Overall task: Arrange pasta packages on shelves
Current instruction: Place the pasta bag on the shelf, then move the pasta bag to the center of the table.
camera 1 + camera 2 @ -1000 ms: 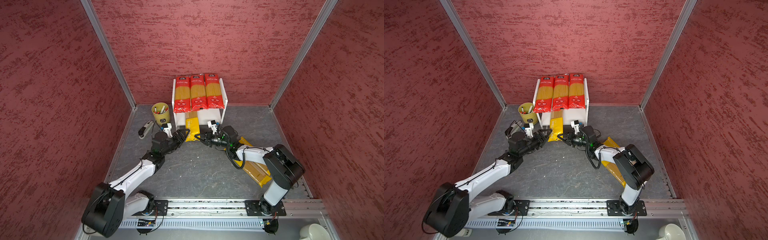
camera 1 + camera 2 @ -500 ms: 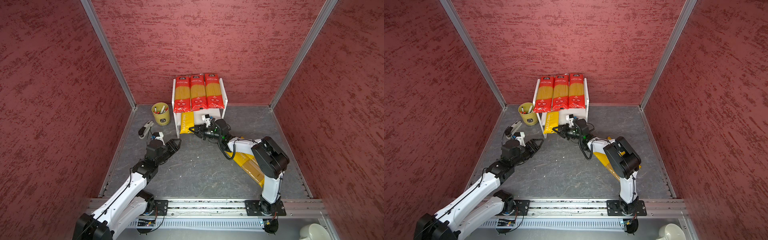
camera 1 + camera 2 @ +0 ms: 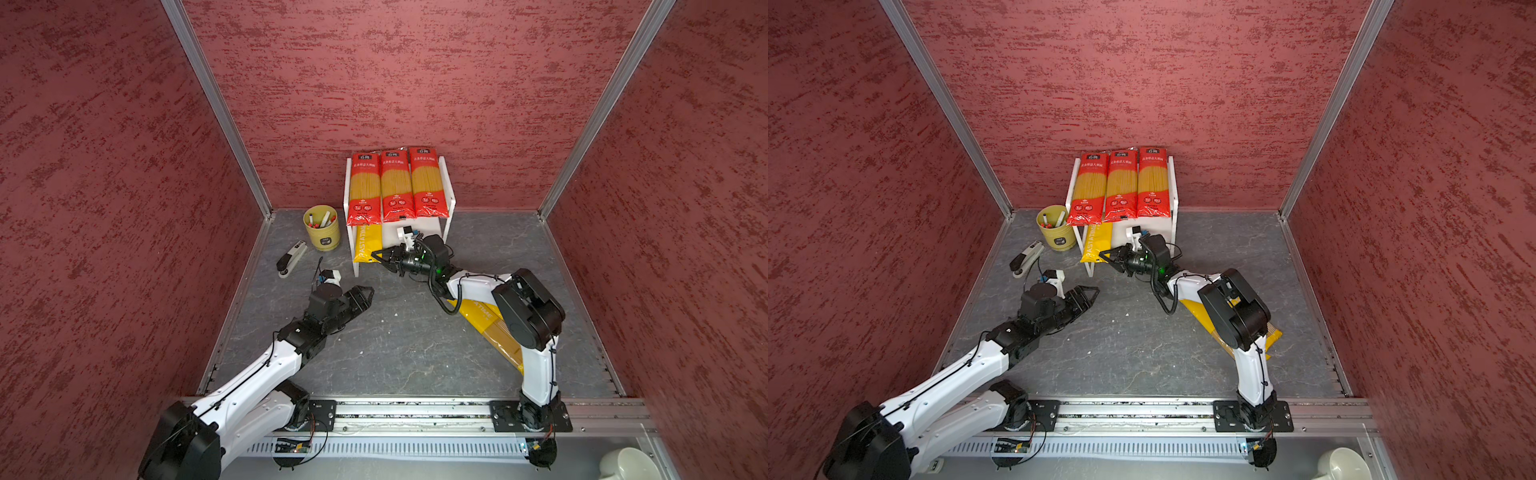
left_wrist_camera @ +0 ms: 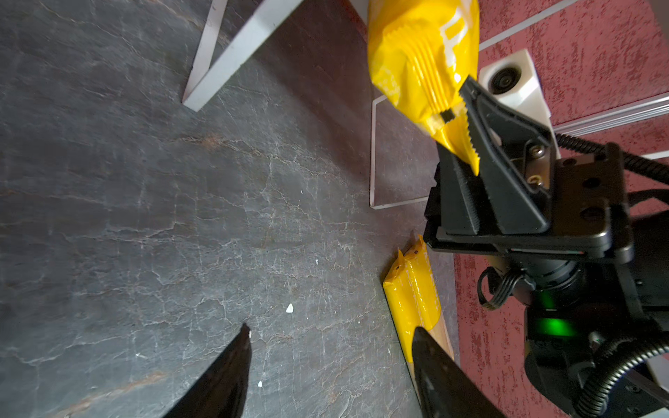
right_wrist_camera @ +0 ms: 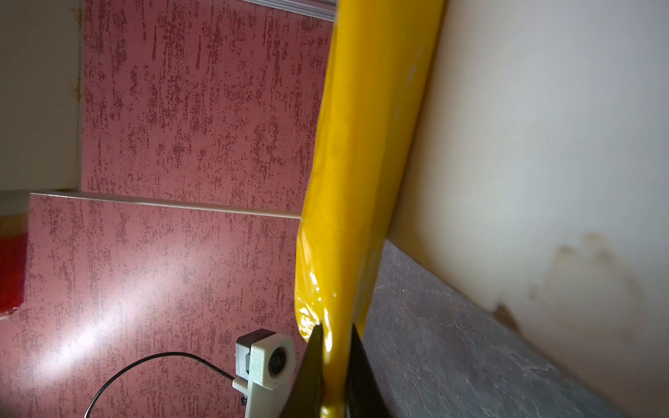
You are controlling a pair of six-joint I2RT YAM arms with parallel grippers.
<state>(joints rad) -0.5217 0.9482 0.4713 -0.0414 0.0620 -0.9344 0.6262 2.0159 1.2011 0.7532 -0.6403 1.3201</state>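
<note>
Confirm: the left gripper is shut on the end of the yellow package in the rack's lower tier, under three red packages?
Wrong arm: the right gripper is shut on the end of the yellow package, as the left wrist view shows; the left gripper is open, holding nothing. The rest stands.
</note>
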